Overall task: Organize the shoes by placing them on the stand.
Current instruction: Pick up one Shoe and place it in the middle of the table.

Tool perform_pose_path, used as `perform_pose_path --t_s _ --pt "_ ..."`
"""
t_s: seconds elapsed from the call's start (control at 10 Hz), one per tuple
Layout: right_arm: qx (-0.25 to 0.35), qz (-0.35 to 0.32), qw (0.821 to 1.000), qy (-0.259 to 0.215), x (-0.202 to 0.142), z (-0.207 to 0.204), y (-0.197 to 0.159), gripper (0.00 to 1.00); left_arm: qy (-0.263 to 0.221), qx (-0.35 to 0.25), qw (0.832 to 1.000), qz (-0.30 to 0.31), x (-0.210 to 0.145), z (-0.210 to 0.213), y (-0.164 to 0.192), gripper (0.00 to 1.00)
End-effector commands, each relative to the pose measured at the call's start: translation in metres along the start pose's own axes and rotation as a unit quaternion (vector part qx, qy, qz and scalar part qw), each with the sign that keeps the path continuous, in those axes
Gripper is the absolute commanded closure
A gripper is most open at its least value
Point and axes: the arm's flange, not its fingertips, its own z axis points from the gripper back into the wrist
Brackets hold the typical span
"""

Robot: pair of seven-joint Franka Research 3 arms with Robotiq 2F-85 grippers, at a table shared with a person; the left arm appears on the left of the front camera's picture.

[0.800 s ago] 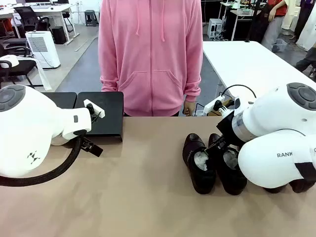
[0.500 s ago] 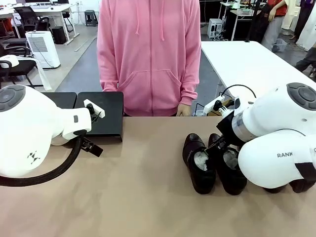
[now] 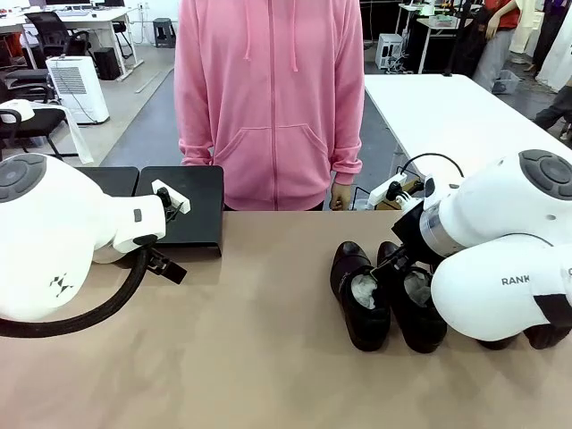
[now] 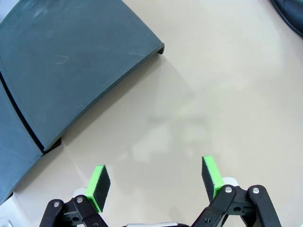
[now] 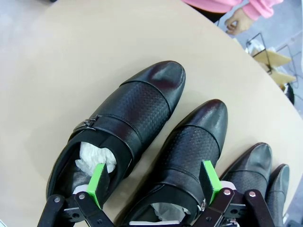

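Two glossy black shoes (image 3: 362,299) (image 3: 416,309) with white paper inside lie side by side right of centre. In the right wrist view the same pair (image 5: 128,123) (image 5: 189,151) sits beside two more shoes (image 5: 248,172) (image 5: 277,182). My right gripper (image 5: 154,182) hangs open just above the heel ends of the first two, touching neither. The stand (image 3: 179,210) is a low black platform at the far left edge of the table. My left gripper (image 4: 154,182) is open over bare tabletop, with the stand (image 4: 71,61) a short way ahead of its green pads.
A person in a pink hoodie (image 3: 268,98) stands at the far side, one hand (image 3: 340,195) near the table edge. My right arm (image 3: 500,259) covers most of the two rightmost shoes. Tan tabletop (image 3: 259,340) spreads between stand and shoes.
The person has shifted slightly at the far edge. Neither arm nor any shoe has moved.
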Motion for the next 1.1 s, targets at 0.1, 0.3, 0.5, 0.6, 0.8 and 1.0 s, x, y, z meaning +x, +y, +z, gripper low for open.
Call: perform_pose_path --t_s 0.1,0.3,0.5,0.6,0.8,1.0 --pt "0.0 -0.001 1.0 0.0 0.0 0.0 0.0 0.0 0.0 0.0 1.0 0.0 0.0 0.0 0.0 0.0" --pt "0.0 -0.001 1.0 0.0 0.0 0.0 0.0 0.0 0.0 0.0 1.0 0.0 0.0 0.0 0.0 0.0" --pt "0.0 0.0 1.0 0.0 0.0 0.0 0.0 0.0 0.0 0.0 1.0 0.0 0.0 0.0 0.0 0.0" --pt "-0.016 -0.002 1.0 -0.001 0.004 0.024 -0.018 0.0 0.0 0.0 1.0 0.0 0.0 0.0 0.0 0.0" --pt "0.0 -0.021 0.999 -0.034 0.005 0.071 -0.054 0.0 -0.024 -0.05 0.998 -0.002 0.007 0.054 0.024 0.0" --pt "0.05 -0.037 0.995 -0.077 -0.002 0.11 -0.086 0.0 -0.031 -0.152 0.988 0.007 0.01 0.103 0.063 0.0"
